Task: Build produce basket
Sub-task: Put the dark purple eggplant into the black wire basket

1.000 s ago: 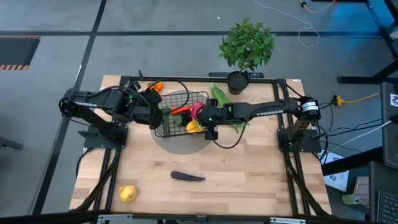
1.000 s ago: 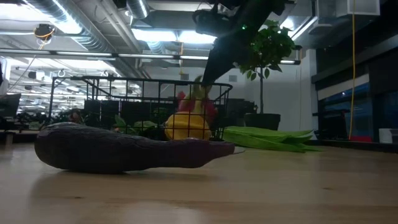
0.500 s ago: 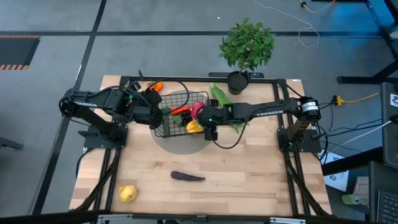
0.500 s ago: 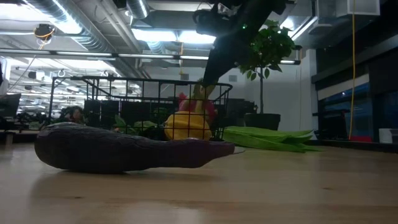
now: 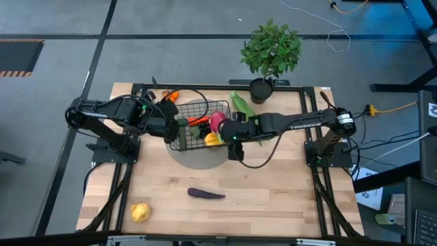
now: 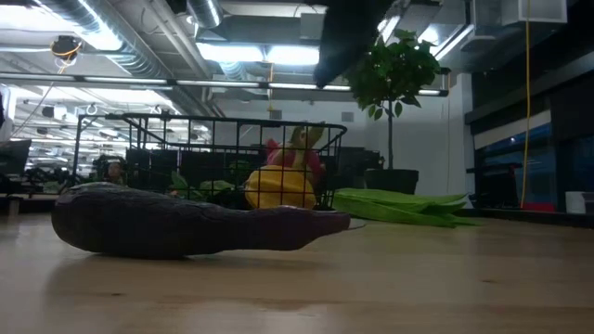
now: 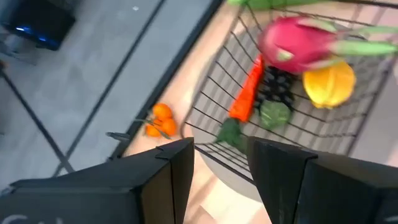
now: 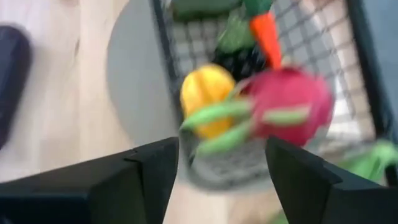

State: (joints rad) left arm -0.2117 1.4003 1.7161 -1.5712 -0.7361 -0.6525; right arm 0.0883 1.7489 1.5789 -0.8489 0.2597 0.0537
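Note:
The black wire basket [image 5: 199,123] stands on a grey round mat [image 5: 198,158] at mid-table. It holds a pink dragon fruit [image 8: 289,102], a yellow fruit [image 8: 205,93], an orange carrot [image 7: 245,93] and dark grapes [image 7: 277,87]. My right gripper [image 8: 221,155] hovers open and empty above the basket's near right corner. My left gripper [image 7: 217,155] is open above the basket's left rim [image 7: 214,144], which shows between its fingers. A purple eggplant [image 5: 206,194] and another yellow fruit [image 5: 141,212] lie toward the near edge. My left gripper hovers well above the basket's left end.
Long green pods [image 5: 242,106] lie right of the basket. Small oranges [image 5: 171,96] sit at the far left of it. A potted plant [image 5: 271,51] stands at the far edge. Bare wood lies between the mat and the eggplant.
My right gripper has opened, let go of the dragon fruit and risen away from the basket, shifting slightly toward the right. The dragon fruit now rests in the basket against the yellow fruit.

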